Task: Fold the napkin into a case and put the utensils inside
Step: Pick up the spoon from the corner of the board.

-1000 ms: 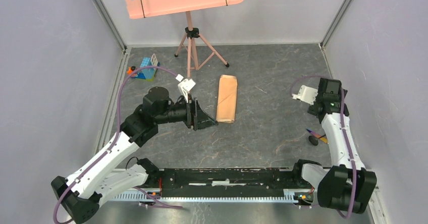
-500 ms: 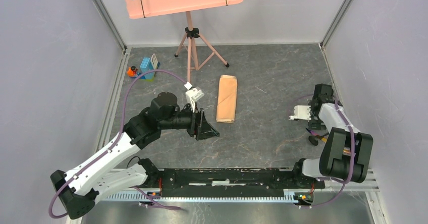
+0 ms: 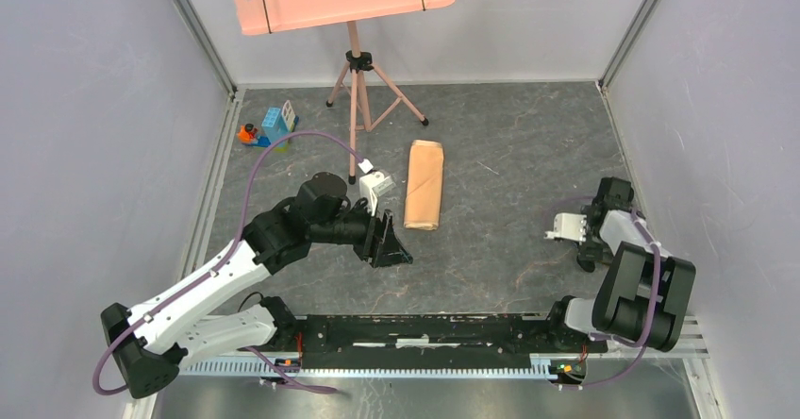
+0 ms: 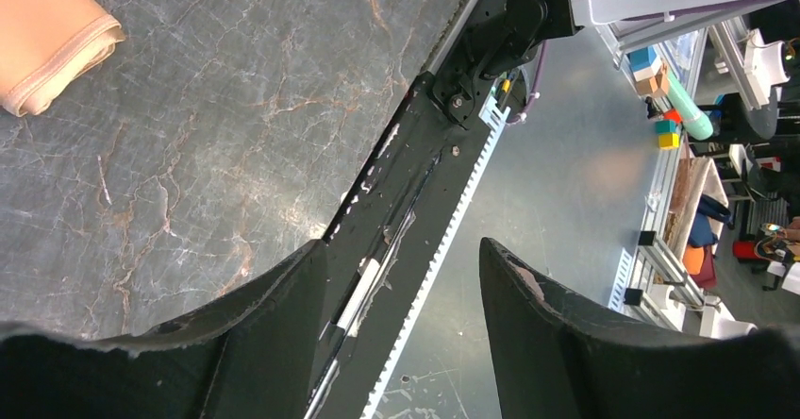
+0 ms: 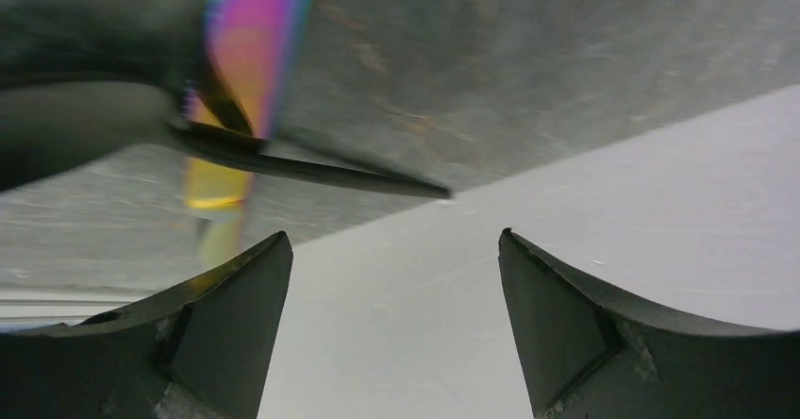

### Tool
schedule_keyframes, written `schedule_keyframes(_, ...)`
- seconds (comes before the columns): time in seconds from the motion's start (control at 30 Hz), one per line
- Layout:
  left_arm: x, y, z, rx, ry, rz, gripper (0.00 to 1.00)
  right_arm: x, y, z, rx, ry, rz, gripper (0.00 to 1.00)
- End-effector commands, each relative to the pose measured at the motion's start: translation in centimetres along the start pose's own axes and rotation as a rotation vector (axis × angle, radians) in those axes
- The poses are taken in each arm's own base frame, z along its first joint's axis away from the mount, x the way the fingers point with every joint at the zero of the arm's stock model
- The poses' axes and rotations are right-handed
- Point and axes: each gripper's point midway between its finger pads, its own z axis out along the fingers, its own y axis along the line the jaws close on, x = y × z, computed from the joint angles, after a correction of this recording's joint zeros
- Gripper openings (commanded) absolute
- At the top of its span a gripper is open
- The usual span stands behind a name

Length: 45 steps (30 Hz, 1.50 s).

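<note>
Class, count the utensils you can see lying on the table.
2, both just ahead of the right hand, at the far right of the table: a slim black one crossing a gold-purple one. Others may be hidden.

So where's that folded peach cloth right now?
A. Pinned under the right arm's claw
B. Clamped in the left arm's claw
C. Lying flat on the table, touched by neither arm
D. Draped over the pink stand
C: the folded cloth lies flat on the table, apart from the left gripper, whose jaws are open and empty, and far from the right gripper.
</note>
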Motion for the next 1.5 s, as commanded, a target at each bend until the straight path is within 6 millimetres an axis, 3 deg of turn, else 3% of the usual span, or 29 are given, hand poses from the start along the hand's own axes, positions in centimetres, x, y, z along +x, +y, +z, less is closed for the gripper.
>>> schedule_keyframes(0.0,-1.3,-0.7,-0.4,0.010,-0.029,0.077,0.67,-1.1,1.9,0.7,0.017,-0.057,-0.018,0.87)
schedule_keyframes(0.3,-1.3,-0.9,-1.1,0.004,-0.044,0.081,0.67,-0.9,1.2,0.7,0.056,-0.045,-0.025,0.88)
schedule_keyframes(0.57,-1.1,-0.3,-0.9,-0.017,-0.038,0.074,0.67,-2.4,0.6,1.4,0.031,-0.124,-0.099,0.83)
schedule_keyframes(0.67,-1.2,0.0,-0.9,-0.028,-0.038,0.072,0.67,-3.1,1.1,2.0,-0.010,-0.160,-0.132,0.72)
schedule_keyframes(0.8,-1.5,0.4,-1.0,-0.045,-0.044,0.063,0.67,-3.7,2.1,2.8,-0.069,-0.181,-0.169,0.68)
schedule_keyframes(0.87,-1.6,0.7,-1.1,-0.053,-0.046,0.058,0.67,-4.3,2.3,3.0,-0.095,-0.216,-0.181,0.62)
schedule_keyframes(1.03,-2.1,1.2,-1.2,-0.067,-0.059,0.042,0.67,-6.2,3.3,3.2,-0.169,-0.331,-0.249,0.39)
schedule_keyframes(1.23,-2.9,1.7,-1.5,-0.080,-0.086,0.019,0.67,-8.2,3.9,3.3,-0.197,-0.401,-0.331,0.05)
schedule_keyframes(1.37,-3.2,2.2,-1.6,-0.080,-0.109,-0.003,0.67,-8.5,2.7,3.2,-0.156,-0.405,-0.299,0.00)
schedule_keyframes(1.47,-3.2,2.4,-1.6,-0.079,-0.117,-0.018,0.67,-9.1,-0.3,2.4,-0.068,-0.447,-0.243,0.00)
